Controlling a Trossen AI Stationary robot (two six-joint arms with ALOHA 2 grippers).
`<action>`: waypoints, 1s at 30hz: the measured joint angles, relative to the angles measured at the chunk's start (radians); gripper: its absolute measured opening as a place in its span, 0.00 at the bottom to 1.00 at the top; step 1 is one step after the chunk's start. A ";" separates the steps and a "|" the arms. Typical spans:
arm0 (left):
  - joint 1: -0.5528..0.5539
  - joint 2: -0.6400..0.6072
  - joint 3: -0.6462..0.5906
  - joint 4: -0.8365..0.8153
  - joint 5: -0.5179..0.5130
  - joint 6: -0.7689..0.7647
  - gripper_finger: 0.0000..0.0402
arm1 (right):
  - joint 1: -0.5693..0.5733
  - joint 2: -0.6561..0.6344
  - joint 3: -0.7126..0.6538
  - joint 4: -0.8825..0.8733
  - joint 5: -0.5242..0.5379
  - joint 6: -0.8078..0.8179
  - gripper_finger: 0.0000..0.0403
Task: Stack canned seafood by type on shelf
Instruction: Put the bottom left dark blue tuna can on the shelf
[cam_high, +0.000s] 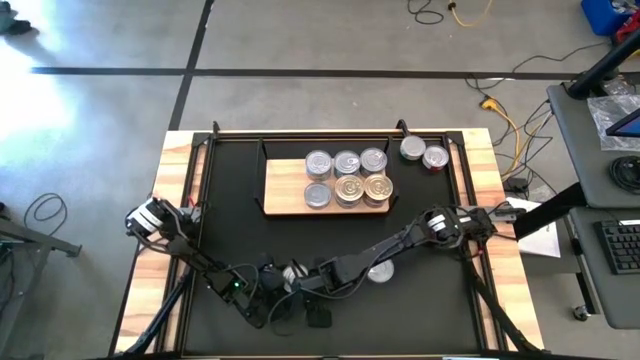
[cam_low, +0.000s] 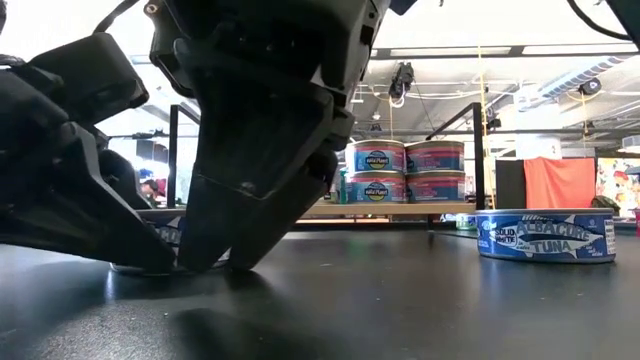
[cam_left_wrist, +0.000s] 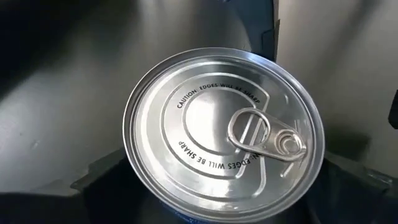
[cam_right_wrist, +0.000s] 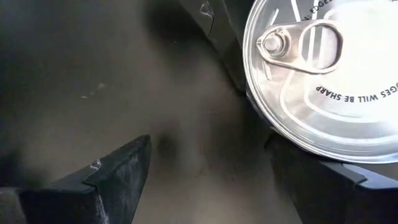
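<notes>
While between left tool's (cam_left_wrist: 230, 186) fingers (cam_left_wrist: 99, 182) (grip unclear; right tool (cam_right_wrist: 211, 180) open), shiny silver ring-pull tin (cam_left_wrist: 224, 134).

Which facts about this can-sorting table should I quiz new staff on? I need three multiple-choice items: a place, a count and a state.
1. Where do the two loose cans at the far right stand?
A. On the shelf
B. On the black mat, past the shelf's right end
C. On the floor

2. How many can tops show on the shelf from above?
A. Three
B. Six
C. Ten

3. What state is the lid of the can in the left wrist view in?
A. Sealed, ring lying flat
B. Peeled half open
C. Gone

Answers:
1 B: the two loose cans sit on the black mat, off the shelf.
2 B: the can tops form two rows of three.
3 A: the lid is whole, with its ring flat.
</notes>
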 joint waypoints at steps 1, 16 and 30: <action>0.000 -0.002 0.000 -0.009 0.012 -0.017 0.91 | 0.000 0.000 0.004 -0.008 0.000 0.001 0.81; -0.015 -0.112 0.095 -0.355 -0.247 -0.496 0.88 | 0.007 -0.017 0.345 -0.530 -0.034 -0.053 0.69; 0.130 -0.102 0.097 -0.384 -0.393 -0.506 0.88 | -0.037 -0.108 0.451 -0.554 0.312 -0.205 0.50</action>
